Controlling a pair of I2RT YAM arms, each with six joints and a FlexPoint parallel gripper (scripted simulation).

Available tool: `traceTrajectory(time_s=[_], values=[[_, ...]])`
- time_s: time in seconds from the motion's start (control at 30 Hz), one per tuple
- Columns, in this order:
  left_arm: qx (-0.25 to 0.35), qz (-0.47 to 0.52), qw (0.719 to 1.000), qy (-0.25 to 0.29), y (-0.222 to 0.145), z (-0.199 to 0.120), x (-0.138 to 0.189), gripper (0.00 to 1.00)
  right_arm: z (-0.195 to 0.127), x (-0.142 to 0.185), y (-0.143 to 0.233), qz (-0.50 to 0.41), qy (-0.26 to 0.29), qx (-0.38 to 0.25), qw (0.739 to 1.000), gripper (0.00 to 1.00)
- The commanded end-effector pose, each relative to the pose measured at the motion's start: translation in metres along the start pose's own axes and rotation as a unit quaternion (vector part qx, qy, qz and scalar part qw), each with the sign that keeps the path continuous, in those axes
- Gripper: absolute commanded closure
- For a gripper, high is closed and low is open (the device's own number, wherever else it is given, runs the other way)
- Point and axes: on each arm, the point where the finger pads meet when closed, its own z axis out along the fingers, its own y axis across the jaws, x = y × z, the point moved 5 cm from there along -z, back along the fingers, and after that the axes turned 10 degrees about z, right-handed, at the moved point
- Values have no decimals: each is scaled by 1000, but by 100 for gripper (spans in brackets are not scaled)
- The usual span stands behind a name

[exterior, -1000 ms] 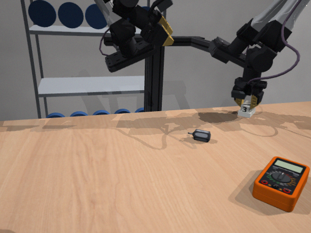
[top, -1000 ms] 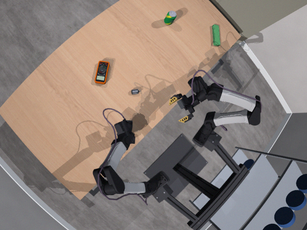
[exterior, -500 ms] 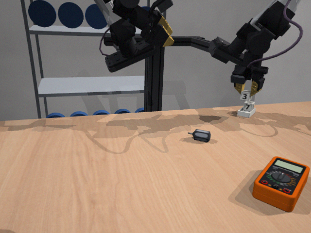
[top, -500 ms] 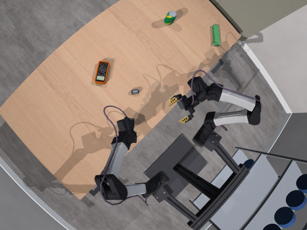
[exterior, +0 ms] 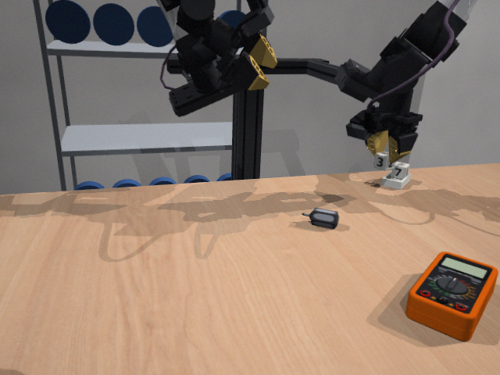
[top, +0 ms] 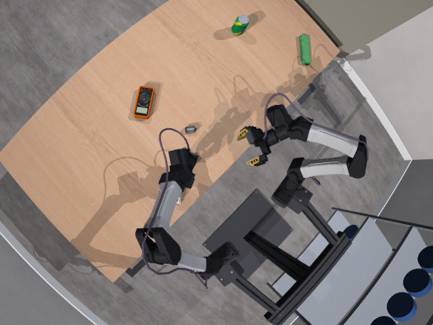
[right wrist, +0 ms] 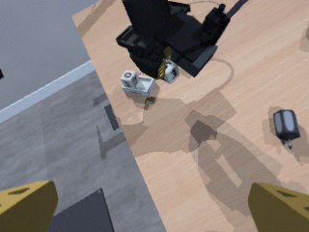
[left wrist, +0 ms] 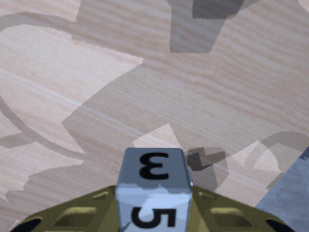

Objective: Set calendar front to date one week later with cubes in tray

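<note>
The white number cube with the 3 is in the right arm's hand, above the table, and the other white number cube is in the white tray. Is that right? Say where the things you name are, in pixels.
Not the right arm's: the left arm's hand (exterior: 389,151) (left wrist: 154,208) holds the white cube with the 3 (exterior: 380,161) (left wrist: 154,166) (right wrist: 171,72), as the left wrist view shows. The rest stands.

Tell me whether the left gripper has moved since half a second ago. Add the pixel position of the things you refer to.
Yes: in the exterior view, the left gripper (exterior: 388,151) (left wrist: 154,193) has shifted off to the picture's left relative to the white tray (exterior: 392,182), carrying the held cube (exterior: 380,161) (left wrist: 154,193).
</note>
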Motion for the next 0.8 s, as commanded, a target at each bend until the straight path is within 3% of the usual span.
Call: traceTrajectory(time_s=[0.0, 0.27, 0.77], values=[[2, 102, 995, -5, 15, 17, -16, 81, 6, 2, -15, 41, -6, 37, 998, 0], [10, 194, 981, 0, 25, 45, -38, 81, 8, 10, -32, 108, -21, 60, 992, 0], [8, 193, 981, 0, 27, 61, -40, 81, 10, 14, -39, 149, -38, 62, 986, 0]])
